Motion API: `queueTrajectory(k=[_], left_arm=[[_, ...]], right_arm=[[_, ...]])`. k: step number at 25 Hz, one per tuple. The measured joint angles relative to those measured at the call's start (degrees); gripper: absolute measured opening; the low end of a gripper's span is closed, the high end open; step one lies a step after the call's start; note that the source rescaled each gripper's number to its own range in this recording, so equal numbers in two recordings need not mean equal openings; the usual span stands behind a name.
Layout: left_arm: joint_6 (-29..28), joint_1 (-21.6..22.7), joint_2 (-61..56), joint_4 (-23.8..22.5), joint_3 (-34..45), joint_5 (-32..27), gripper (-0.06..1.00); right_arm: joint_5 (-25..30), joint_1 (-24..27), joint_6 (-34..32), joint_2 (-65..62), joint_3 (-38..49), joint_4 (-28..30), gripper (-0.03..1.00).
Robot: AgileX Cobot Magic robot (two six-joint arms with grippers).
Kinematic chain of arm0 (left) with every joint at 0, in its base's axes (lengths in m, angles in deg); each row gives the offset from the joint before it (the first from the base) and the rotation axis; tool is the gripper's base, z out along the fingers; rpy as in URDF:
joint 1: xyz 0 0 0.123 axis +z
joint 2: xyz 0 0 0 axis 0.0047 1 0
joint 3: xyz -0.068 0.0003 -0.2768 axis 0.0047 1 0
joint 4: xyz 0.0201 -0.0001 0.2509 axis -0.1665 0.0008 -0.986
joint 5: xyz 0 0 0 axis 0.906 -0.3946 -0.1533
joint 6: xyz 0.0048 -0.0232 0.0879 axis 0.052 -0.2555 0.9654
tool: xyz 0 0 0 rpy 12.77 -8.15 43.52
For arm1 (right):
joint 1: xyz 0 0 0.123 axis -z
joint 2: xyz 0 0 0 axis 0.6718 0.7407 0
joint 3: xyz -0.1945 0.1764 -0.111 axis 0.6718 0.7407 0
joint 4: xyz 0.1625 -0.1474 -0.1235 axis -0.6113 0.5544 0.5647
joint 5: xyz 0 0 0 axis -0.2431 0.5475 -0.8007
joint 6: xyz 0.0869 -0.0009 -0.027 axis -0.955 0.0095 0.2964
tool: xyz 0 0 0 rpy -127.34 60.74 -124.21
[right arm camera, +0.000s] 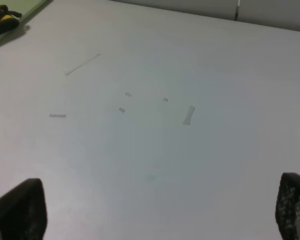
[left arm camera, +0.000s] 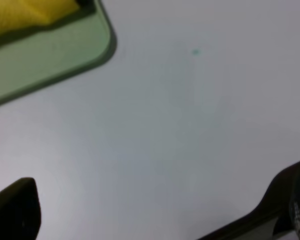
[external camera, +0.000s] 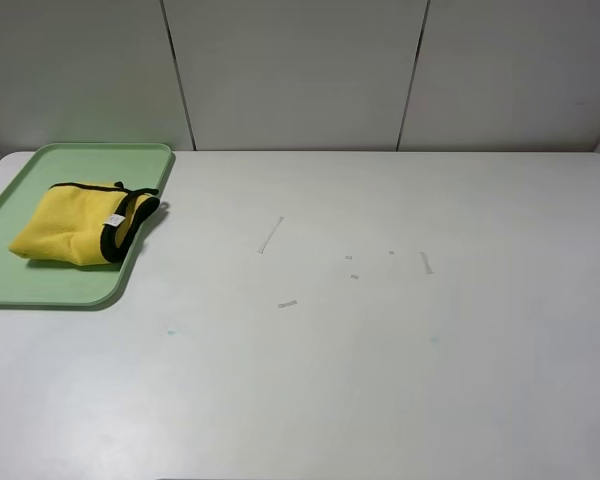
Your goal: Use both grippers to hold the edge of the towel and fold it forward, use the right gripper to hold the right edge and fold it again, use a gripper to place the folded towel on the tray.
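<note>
Though folded, fluffy yellow towel on smooth rounded tray.

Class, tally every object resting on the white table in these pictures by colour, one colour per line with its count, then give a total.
Yellow: 1, the folded fluffy yellow towel with black trim
Pale green: 1, the flat rectangular pale green plastic tray beneath it
Total: 2

A plain indoor test space, like a robotics lab. A wide white worktop, bare but for small scraps of tape and faint marks, stands against blank pale wall panels with dark seams. No household furnishings or decoration appear anywhere in view.
</note>
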State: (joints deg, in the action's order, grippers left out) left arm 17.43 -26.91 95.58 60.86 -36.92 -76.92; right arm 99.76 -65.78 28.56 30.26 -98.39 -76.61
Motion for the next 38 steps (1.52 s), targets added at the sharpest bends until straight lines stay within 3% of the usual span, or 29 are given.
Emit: queueTrajectory(k=[4, 7, 15, 19, 38], left_arm=[[1.07, 0.09, -3.77, 0.00, 0.07, 0.00, 1.00], [2.44, 3.24, -6.45, 0.49, 0.07, 0.00, 1.00], [12.43, 19.78, -11.80, 8.18, 0.13, -0.10, 1.00], [15.45, 24.89, -12.01, 10.46, 0.13, -0.10, 1.00], [15.72, 25.96, -12.01, 10.71, 0.13, -0.21, 1.00]], right_arm=[[0.00, 0.00, 0.00, 0.00, 0.00, 0.00, 1.00], [0.00, 0.00, 0.00, 0.00, 0.00, 0.00, 1.00], [0.00, 0.00, 0.00, 0.00, 0.00, 0.00, 1.00], [0.00, 0.00, 0.00, 0.00, 0.00, 0.00, 1.00], [0.00, 0.00, 0.00, 0.00, 0.00, 0.00, 1.00]])
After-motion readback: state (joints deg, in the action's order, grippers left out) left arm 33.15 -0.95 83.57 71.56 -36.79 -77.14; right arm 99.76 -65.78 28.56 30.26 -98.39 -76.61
